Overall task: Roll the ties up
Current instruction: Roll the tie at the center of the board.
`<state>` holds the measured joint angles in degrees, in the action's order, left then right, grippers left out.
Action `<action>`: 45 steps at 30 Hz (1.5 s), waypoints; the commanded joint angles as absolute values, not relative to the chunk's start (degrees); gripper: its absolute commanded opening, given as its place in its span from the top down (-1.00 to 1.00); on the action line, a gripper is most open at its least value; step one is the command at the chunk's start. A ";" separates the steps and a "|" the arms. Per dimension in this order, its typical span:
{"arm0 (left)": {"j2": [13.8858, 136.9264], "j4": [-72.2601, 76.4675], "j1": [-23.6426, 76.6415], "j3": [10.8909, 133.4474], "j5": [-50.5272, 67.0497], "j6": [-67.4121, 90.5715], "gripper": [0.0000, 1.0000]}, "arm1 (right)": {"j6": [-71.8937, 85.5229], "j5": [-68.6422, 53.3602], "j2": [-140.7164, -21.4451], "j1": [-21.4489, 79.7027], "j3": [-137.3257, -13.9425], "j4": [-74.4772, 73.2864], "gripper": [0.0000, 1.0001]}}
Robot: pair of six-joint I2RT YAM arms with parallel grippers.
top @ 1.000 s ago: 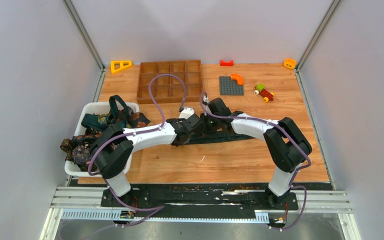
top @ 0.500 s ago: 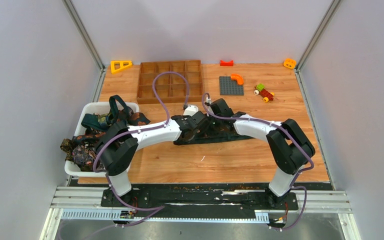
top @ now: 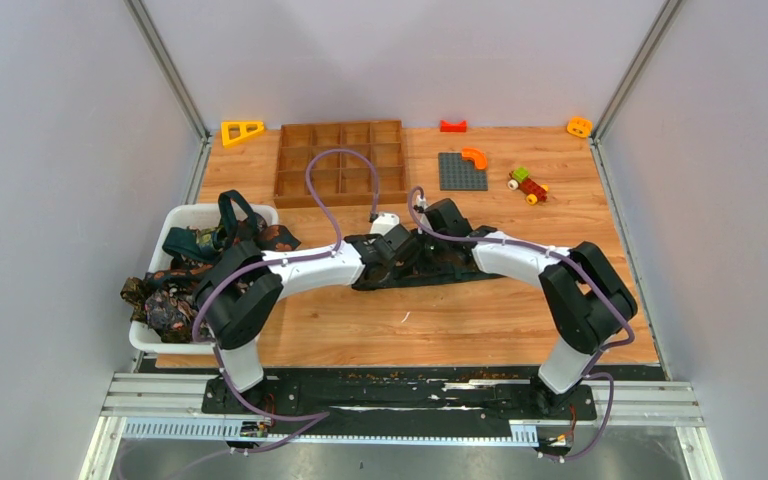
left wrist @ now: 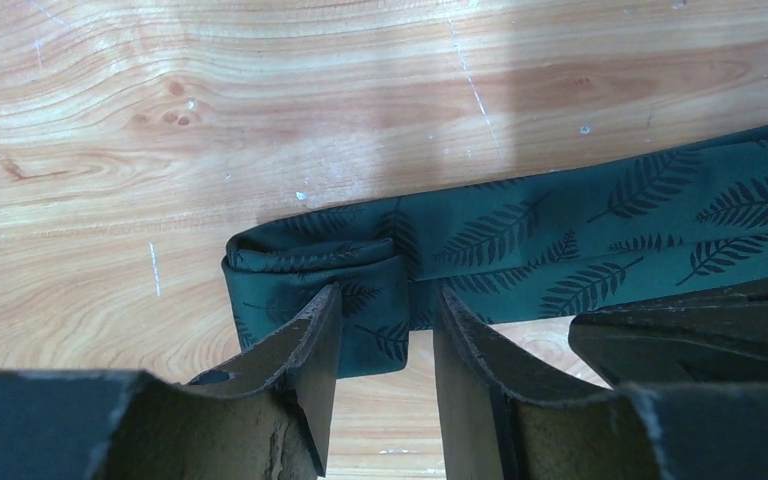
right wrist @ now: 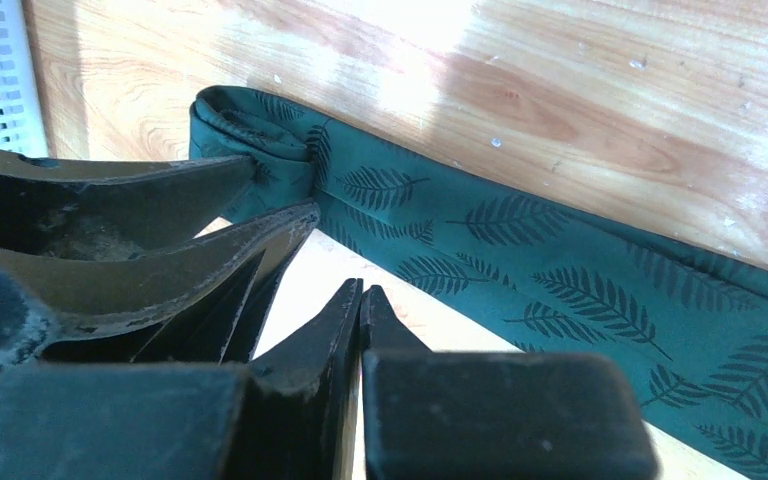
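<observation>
Rolled tie end (left wrist: pixel 312 266) at left tool (left wrist: pixel 387 298)

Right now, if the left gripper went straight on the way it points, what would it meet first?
The rolled end of the tie: it sits at the left gripper's tips, partly between its open jaws. I can't tell whether a finger touches it. Beyond it the view shows only table.
</observation>
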<state>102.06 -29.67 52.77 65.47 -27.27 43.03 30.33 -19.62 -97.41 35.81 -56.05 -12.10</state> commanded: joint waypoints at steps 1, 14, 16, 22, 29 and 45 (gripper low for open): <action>98.96 -25.75 52.54 63.85 -26.57 44.72 0.12 | 31.31 -20.86 -94.60 35.52 -55.10 -8.84 0.95; 92.49 -19.75 49.43 56.46 -23.14 45.88 0.30 | 37.47 -29.22 -97.69 37.44 -54.69 2.41 0.57; 91.93 -19.64 49.10 56.14 -23.03 45.92 0.31 | 37.86 -29.31 -99.00 38.07 -55.53 2.68 0.55; 89.79 -18.72 47.89 54.31 -22.17 45.97 0.49 | 38.71 -29.26 -102.07 39.12 -57.27 3.13 0.55; 87.84 -17.73 46.79 52.34 -21.07 46.05 0.80 | 39.30 -29.60 -104.67 39.90 -59.06 3.52 0.55; 83.33 -18.78 44.67 50.55 -20.34 45.36 0.70 | 39.55 -29.27 -110.38 40.72 -63.45 1.72 0.58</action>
<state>86.02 -18.90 45.30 51.03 -19.97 45.10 39.27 -29.06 -109.58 40.32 -60.55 0.91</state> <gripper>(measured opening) 0.133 0.223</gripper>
